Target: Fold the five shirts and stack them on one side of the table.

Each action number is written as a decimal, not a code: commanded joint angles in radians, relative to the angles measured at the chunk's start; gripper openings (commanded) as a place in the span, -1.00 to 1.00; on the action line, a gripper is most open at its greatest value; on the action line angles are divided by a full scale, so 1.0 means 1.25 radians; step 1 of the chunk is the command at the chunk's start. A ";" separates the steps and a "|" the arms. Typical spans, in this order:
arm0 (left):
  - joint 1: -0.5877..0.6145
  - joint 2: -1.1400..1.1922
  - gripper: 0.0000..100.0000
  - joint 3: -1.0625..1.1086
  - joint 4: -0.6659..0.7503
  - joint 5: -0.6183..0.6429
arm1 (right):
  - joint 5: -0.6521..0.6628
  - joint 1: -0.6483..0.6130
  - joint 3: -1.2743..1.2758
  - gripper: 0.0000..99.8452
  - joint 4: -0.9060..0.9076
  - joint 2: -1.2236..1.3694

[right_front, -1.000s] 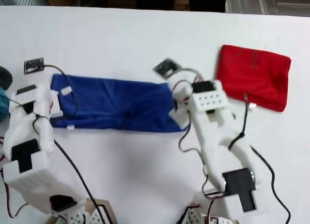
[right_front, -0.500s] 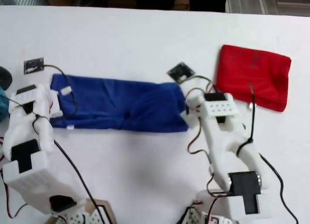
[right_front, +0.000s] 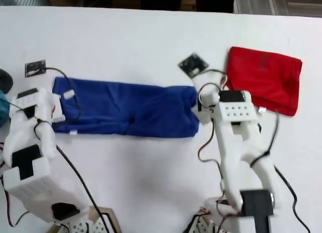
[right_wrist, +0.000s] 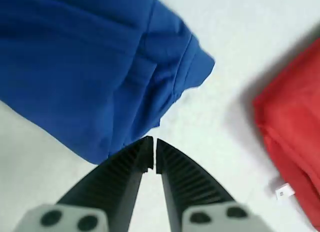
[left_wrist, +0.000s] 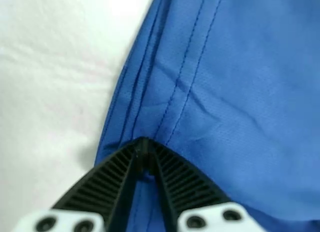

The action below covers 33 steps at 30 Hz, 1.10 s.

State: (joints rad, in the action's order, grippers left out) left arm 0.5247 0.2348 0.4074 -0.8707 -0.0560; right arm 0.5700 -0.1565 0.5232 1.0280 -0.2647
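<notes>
Lying across the white table (right_front: 151,36), the blue shirt (right_front: 126,109) is seen folded into a long band. One end of it is clamped in the left gripper (left_wrist: 144,144), whose jaws are pressed together on a stitched hem. At the other end the right gripper (right_wrist: 152,147) is set against the cloth's edge. Its jaws are drawn almost together; whether any fabric is caught between them cannot be told. The red shirt (right_front: 264,79) is laid folded nearby on the right arm's side of the table, apart from the blue one.

A small white tag (right_wrist: 282,193) is sewn at the red shirt's edge, and its print cannot be read. The table is covered in plain white. Beyond its far edge only dark, indistinct shapes of the room can be made out.
</notes>
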 commanded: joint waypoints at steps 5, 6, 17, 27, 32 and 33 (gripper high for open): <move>-0.014 -0.017 -0.95 0.002 0.017 0.002 | -0.180 -0.145 -0.026 -0.96 -0.126 0.033; -0.014 -0.017 -0.95 0.002 0.017 0.002 | -0.183 -0.161 -0.026 -0.96 -0.141 0.067; -0.014 -0.017 -0.95 0.002 0.017 0.002 | -0.182 -0.295 -0.279 -0.96 -0.062 0.375; -0.014 -0.017 -0.95 0.002 0.017 0.002 | -0.179 -0.311 -0.460 -0.96 -0.024 0.562; -0.014 -0.017 -0.95 0.002 0.017 0.002 | -0.179 -0.305 -0.550 -0.96 0.009 0.629; -0.014 -0.016 -0.95 0.002 0.017 0.002 | -0.179 -0.305 -0.568 -0.96 0.029 0.627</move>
State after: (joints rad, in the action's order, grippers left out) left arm 0.5247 0.2348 0.4074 -0.8707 -0.0560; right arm 0.3491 -0.5370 -0.1028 1.0188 0.5194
